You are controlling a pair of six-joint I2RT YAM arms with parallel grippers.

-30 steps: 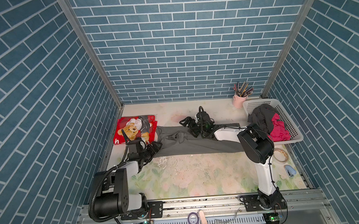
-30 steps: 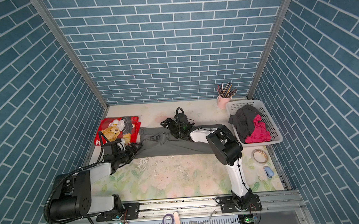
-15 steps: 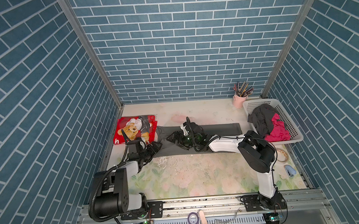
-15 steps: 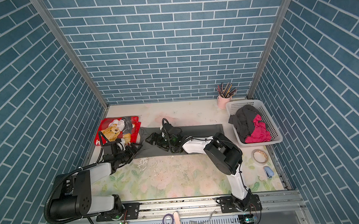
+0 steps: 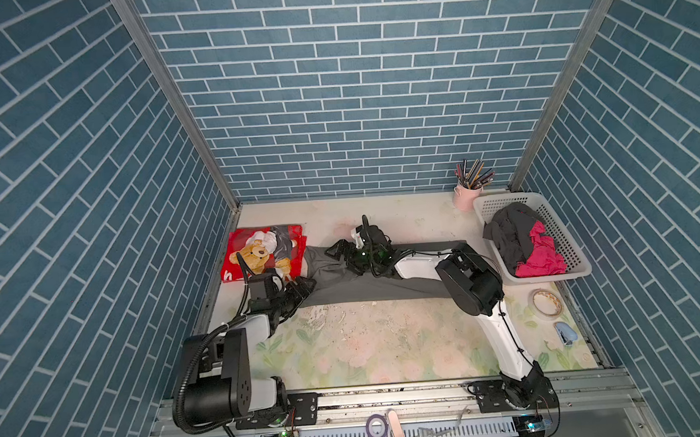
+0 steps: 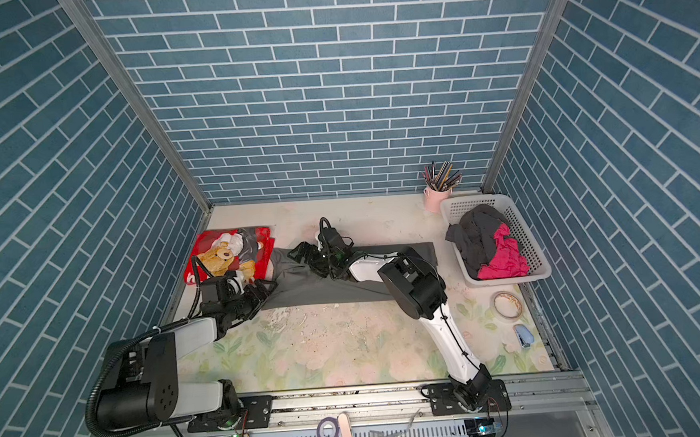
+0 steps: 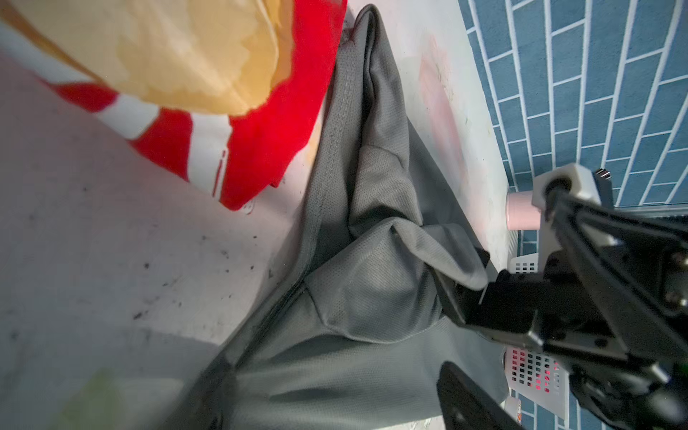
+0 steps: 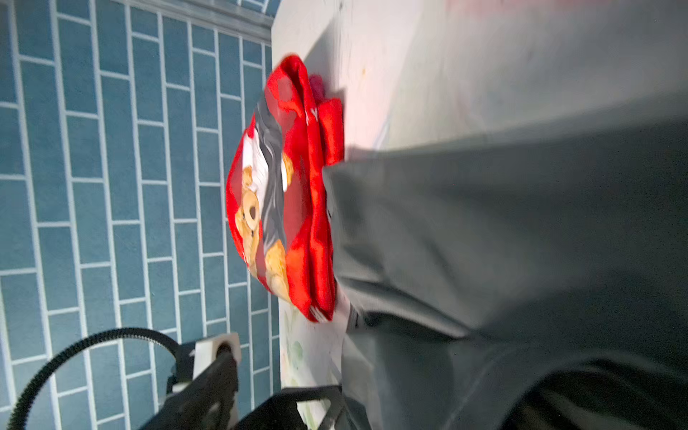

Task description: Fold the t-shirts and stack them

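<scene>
A dark grey t-shirt (image 5: 369,289) (image 6: 323,292) lies as a long folded band across the table's middle. A folded red t-shirt with a teddy-bear print (image 5: 265,254) (image 6: 228,256) rests at its left end. My left gripper (image 5: 304,288) (image 6: 267,289) is open at the grey shirt's near-left corner, with cloth (image 7: 372,298) spread in front of it. My right gripper (image 5: 340,254) (image 6: 300,253) reaches across, open, low over the shirt's wrinkled left part. One of its fingers (image 7: 458,294) touches a raised fold. The right wrist view shows both shirts (image 8: 521,242) (image 8: 298,204).
A white basket (image 5: 501,202) at the right holds a dark shirt (image 5: 508,239) and a magenta one (image 5: 540,255). A pink pencil cup (image 5: 463,196) stands behind it. A tape roll (image 5: 547,302) and a small blue object (image 5: 565,333) lie near the right wall.
My right gripper has slid leftward along the grey shirt, from its middle to its left part. The left arm has stayed put.
</scene>
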